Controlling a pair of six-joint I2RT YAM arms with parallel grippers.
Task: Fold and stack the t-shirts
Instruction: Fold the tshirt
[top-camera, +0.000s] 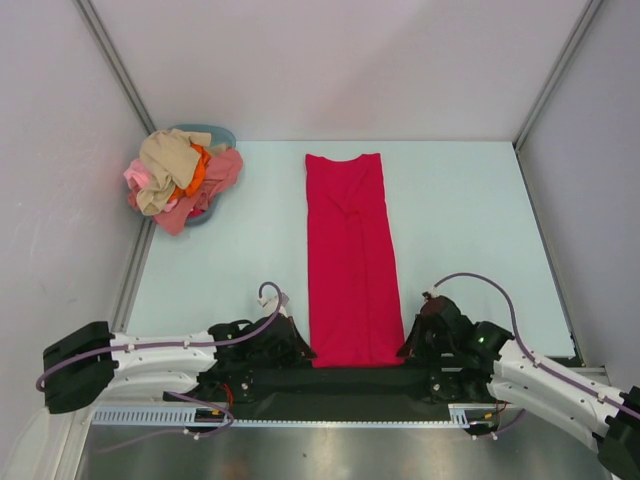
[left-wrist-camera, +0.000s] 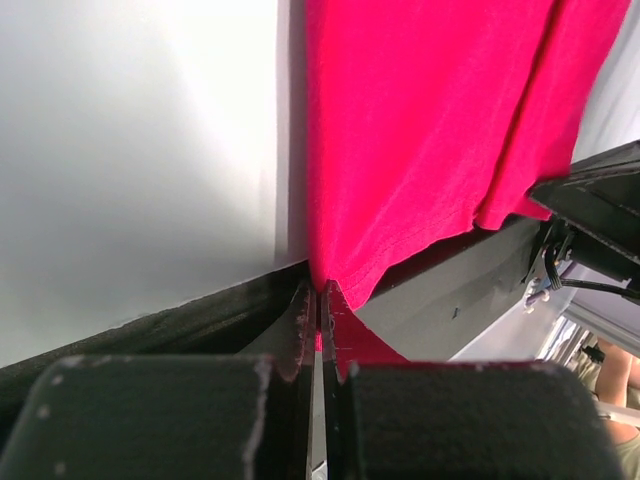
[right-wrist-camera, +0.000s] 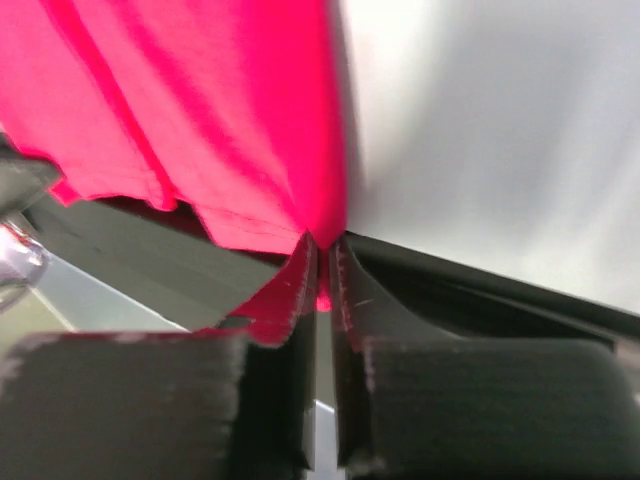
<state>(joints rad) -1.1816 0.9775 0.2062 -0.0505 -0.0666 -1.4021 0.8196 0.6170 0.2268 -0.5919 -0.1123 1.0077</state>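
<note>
Now | left gripper clamped on crimson t-shirt, hem corner at near edge | right gripper clamped on opposite hem corner | other t-shirts heaped, far-left corner

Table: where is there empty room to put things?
Biggest bare patch: table right of the crimson t-shirt, up to the right wall. Smaller: between it and the t-shirt pile. Crowded: the pile's far-left corner, the near edge with left arm and right arm.
</note>
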